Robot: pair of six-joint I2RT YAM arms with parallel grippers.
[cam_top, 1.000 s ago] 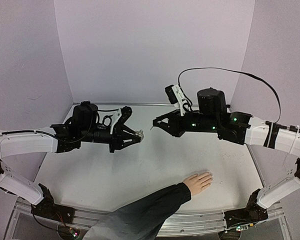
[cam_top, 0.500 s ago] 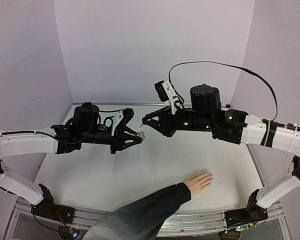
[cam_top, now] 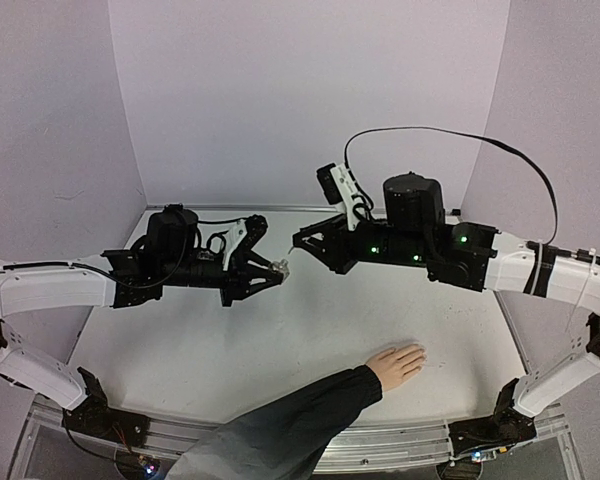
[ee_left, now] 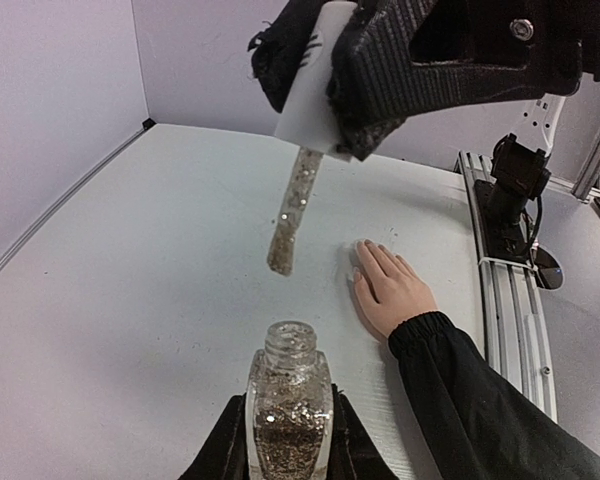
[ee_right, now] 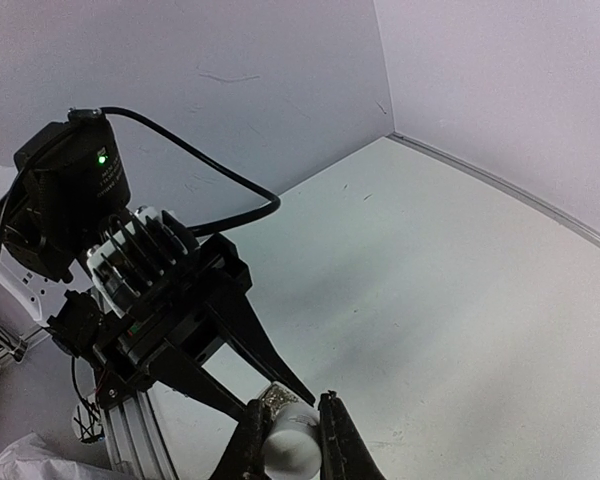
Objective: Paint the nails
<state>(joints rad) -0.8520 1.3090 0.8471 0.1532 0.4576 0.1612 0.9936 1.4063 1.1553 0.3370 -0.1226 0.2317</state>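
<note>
Left wrist — brush [ee_left: 288, 225] above open bottle [ee_left: 288, 405], hand [ee_left: 392, 292] near rail [ee_left: 502, 300]

Two black two-finger claws are counted: the left claw [cam_top: 274, 268] and the right claw [cam_top: 300, 246]. One small clear glass bottle [ee_left: 288, 400] of glitter polish is seen, and one white cap [ee_left: 310, 100] with one glitter-coated brush [ee_left: 290, 215]. One pale skin-coloured hand [ee_left: 390, 292] in one long black sleeve [ee_left: 480, 395] is counted on one white counter [ee_left: 150, 250]. Its nails [ee_left: 368, 248] are too small to be counted.

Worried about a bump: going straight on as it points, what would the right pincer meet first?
Likely the open glitter bottle in the left pincer, with the right pincer's brush touching first; depth is unclear.
</note>
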